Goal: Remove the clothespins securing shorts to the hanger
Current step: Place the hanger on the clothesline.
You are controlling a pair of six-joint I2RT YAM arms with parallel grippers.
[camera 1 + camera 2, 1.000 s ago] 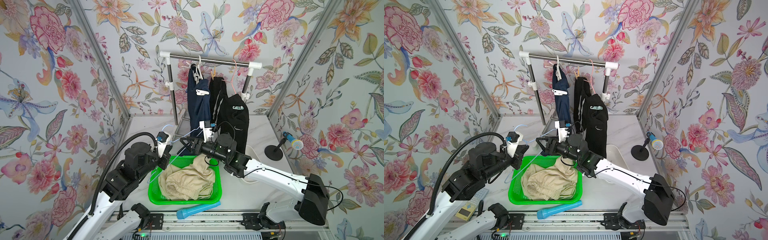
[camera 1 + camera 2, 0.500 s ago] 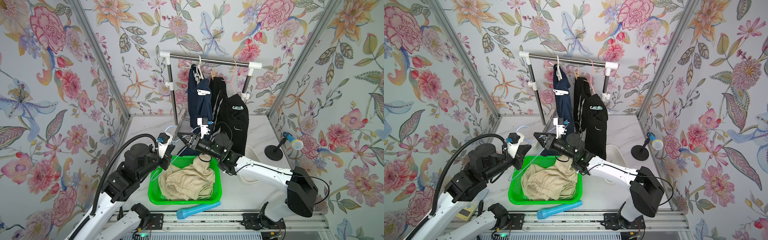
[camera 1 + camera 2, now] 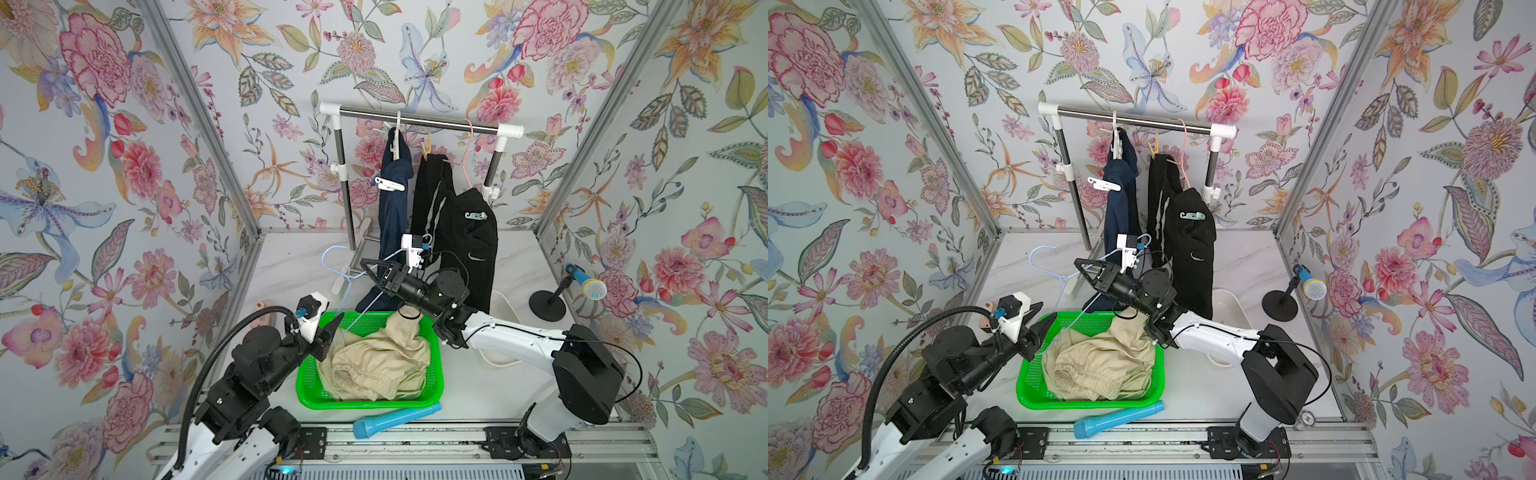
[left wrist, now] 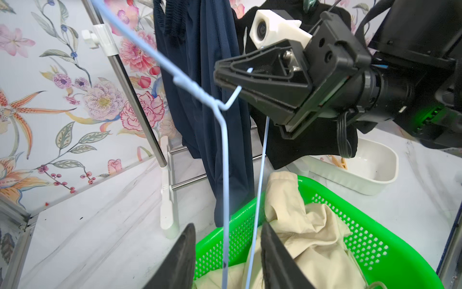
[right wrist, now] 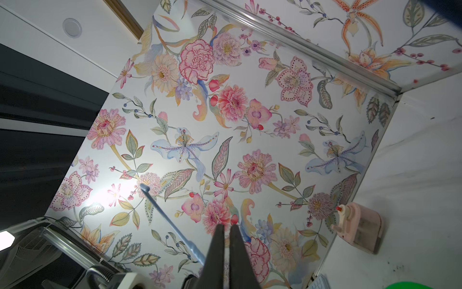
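near the green basket (image 3: 305,386) holding the cream shorts (image 3: 374,361), the right gripper (image 4: 217,73) is clamped on the pale blue hanger (image 4: 224,155); left gripper (image 4: 227,226) gapes around its wires. white clip (image 3: 389,184) pins the navy shorts (image 3: 392,216), teal clip (image 3: 476,215) the swoosh-marked black shorts (image 3: 469,249).

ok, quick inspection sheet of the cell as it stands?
Surface: white marbled tabletop.
Job's things: navy shorts on the rack with a white clip; black shorts beside them with a teal clip and a wooden clothespin; beige shorts in the green basket; blue hanger bare.
Clutter: blue tube, toy microphone, white tray.
Grippers: right gripper shut on the blue hanger; left gripper open, fingers either side of its wires.
Cables: black hose on left arm; cable loop under right wrist.
Surroundings: floral walls, aluminium posts.
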